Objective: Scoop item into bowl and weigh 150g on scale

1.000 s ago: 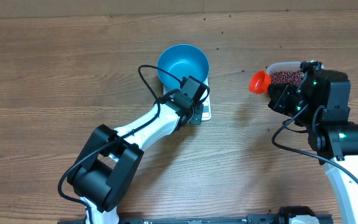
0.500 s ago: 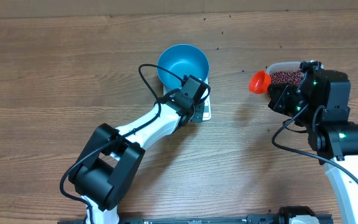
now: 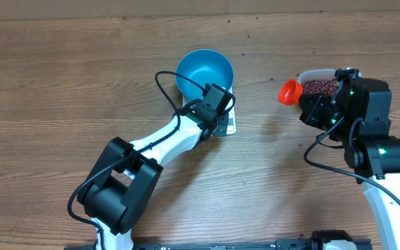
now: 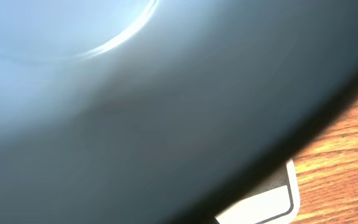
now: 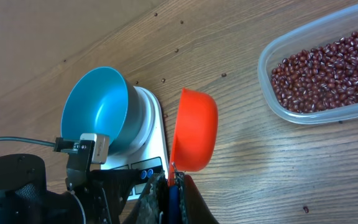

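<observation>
Right gripper: the right gripper [image 5: 171, 185] is pinching its fingers together on the handle of a small orange-red plastic scoop [image 5: 194, 130], with the cup sticking out ahead of the fingertips.
Scoop cup: it is showing its rounded back to the wrist camera, so whether it is carrying anything cannot be told.
Way to the beans: the loose heap of small dark red-brown beans [image 5: 328, 62] is lying to the scoop's right in the wrist view, inside a clear rounded-rectangular plastic tub [image 5: 303, 116]. From overhead the scoop is hanging just beside the tub end that faces the bowl.
Tub axis: the tub's long side is running away from the scoop, roughly in line with the reach from cup to heap, so a dip would likely be entering over the near short end.
Way to the bowl: the round light-blue bowl [image 5: 95, 109] is sitting on the small flat white rectangular scale [image 5: 151, 134] on the scoop's other side, well apart, with no beans showing inside it.
Nearer arm: the right arm is standing nearer the tub, while the left arm is reaching to the bowl.
Left gripper: the left gripper [image 3: 217, 104] is sitting close against the bowl's near side, above the scale. Its own camera is showing only blue wall and a scale corner, with the fingers hidden. They are taken as pressed together, and whether they are nipping the rim cannot be told.
Table: a few stray beans are lying scattered on the brown wooden table [image 3: 82, 83].
</observation>
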